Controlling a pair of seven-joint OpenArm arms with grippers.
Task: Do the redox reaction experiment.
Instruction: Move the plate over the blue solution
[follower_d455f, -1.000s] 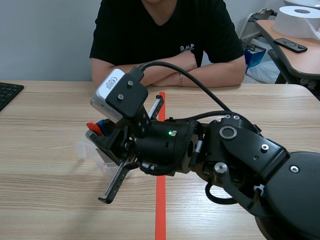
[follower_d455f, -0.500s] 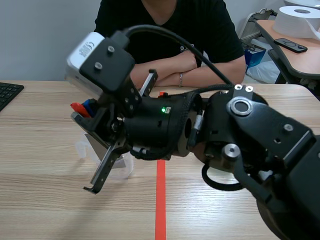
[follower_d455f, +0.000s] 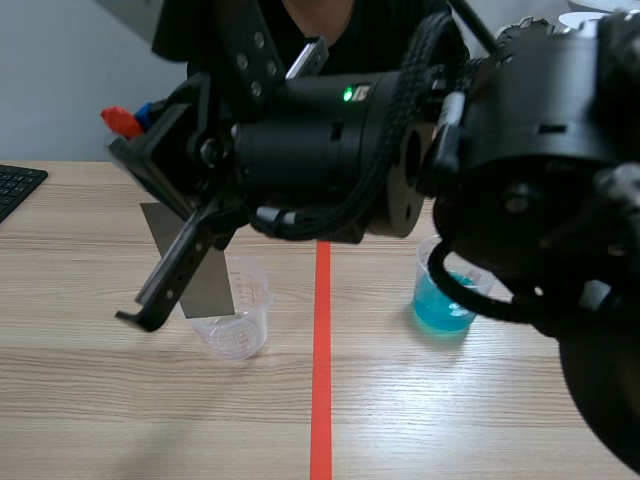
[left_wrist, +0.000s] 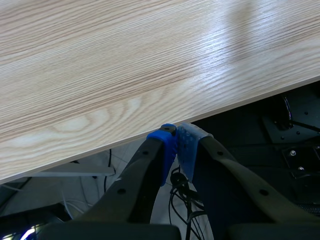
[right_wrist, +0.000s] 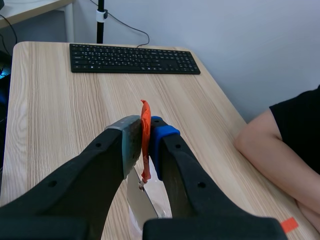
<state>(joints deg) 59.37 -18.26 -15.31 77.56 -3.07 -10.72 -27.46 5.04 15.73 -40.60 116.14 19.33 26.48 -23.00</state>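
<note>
Right gripper (follower_d455f: 130, 120): raised above the clear cup (follower_d455f: 240, 318) — fingers clamped on an orange holder (right_wrist: 145, 137).
Metal strip (follower_d455f: 195, 270): grey and tilted, hanging from the holder; its lower end overlaps the clear cup's mouth — cannot tell if it is inside.
Cup of blue liquid (follower_d455f: 442, 300): well apart from the clear cup, with the red tape line (follower_d455f: 320, 390) between them.
Left gripper (left_wrist: 176, 142): pads pressed together on nothing, at the table (left_wrist: 125, 65) edge.
Keyboard (right_wrist: 132, 57): far beyond the clear cup.

Tilted grey strip (follower_d455f: 192, 268) (at clear cup (follower_d455f: 243, 322))
</note>
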